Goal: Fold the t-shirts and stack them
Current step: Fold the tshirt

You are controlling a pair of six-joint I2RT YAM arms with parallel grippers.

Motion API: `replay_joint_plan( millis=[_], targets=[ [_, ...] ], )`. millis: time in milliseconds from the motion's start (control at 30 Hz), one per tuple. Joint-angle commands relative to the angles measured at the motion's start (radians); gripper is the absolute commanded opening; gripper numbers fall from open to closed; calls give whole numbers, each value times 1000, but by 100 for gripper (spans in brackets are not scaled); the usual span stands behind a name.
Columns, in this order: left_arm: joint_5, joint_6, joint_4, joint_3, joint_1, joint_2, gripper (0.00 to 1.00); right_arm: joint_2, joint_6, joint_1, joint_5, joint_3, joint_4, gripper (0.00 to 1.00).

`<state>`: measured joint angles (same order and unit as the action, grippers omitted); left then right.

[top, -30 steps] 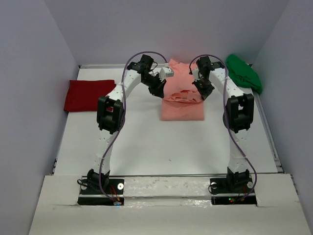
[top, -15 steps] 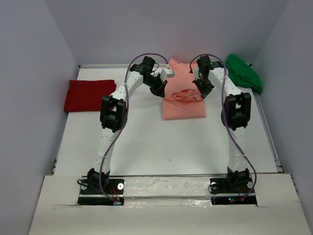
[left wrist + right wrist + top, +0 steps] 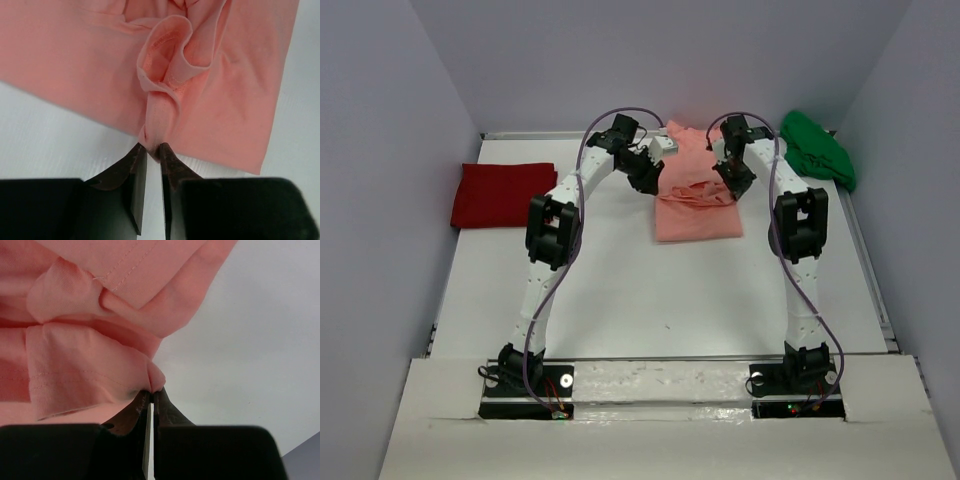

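Note:
The salmon-pink t-shirt (image 3: 696,216) lies partly folded at the table's far middle, its upper layer bunched between the two grippers. My left gripper (image 3: 656,186) is at the shirt's left edge. In the left wrist view its jaws (image 3: 153,150) stand slightly apart, with a puckered fold of pink cloth (image 3: 160,120) still between the tips. My right gripper (image 3: 731,188) is at the shirt's right edge, shut on a pinch of the pink cloth (image 3: 151,394). The deep red t-shirt (image 3: 500,195) lies folded at the left. The bright green t-shirt (image 3: 818,148) sits crumpled at the far right.
White table top (image 3: 650,300) spreads between the pink shirt and the arm bases. Grey walls close in the left, the right and the back. A white rail (image 3: 660,375) runs along the near edge by the arm bases.
The left jaws have parted a little from shut. Both grippers and the bunched pink cloth shifted slightly toward the far side. The right grip is unchanged.

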<state>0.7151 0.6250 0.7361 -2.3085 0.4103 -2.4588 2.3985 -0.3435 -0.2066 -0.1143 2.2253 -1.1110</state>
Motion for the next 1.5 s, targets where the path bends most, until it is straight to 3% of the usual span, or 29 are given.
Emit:
replay_joint_plan(
  millis=[0, 100, 133, 200, 267, 533, 667, 767, 833, 867, 900, 933, 967, 1200, 1467],
  targets=[
    [7, -18, -37, -26, -4, 23, 31, 5, -12, 13, -31, 54, 36, 7],
    [10, -19, -35, -16, -1, 34, 67, -5, -8, 13, -27, 50, 33, 33],
    [7, -16, -30, -14, -1, 37, 99, -15, -8, 13, -28, 50, 33, 40],
    [1, -11, -18, -11, 4, 47, 99, -25, -3, 13, -38, 50, 33, 55],
    [4, -8, -7, -2, 4, 70, 99, -45, 1, 13, -42, 59, 25, 62],
    [-57, -16, -3, 112, -22, 254, 99, -131, 52, 13, -148, 106, 66, 68],
    [-71, -30, 11, 190, -80, 375, 99, -248, 72, 13, -87, 51, 120, 68],
    [-94, -22, 16, 279, -123, 461, 99, -341, 54, 13, 46, 2, 97, 67],
    [-108, -19, 5, 398, -174, 556, 99, -374, 32, 13, 160, -41, 62, 60],
    [-118, -19, -3, 444, -191, 587, 99, -390, 31, 13, 185, -53, 48, 51],
    [-121, -16, -6, 531, -223, 647, 99, -398, 23, 13, 226, -87, 28, 17],
    [-121, -13, -13, 616, -238, 676, 99, -401, 11, 3, 247, -95, 10, 5],
    [-120, -15, -21, 661, -254, 739, 99, -398, 8, 3, 277, -104, -27, 0],
    [-132, -44, -116, 948, -324, 945, 99, -429, -15, -30, 413, -321, 23, 0],
    [-180, -67, -185, 1098, -357, 1090, 99, -315, -20, -40, 366, -339, 66, 0]
  ],
)
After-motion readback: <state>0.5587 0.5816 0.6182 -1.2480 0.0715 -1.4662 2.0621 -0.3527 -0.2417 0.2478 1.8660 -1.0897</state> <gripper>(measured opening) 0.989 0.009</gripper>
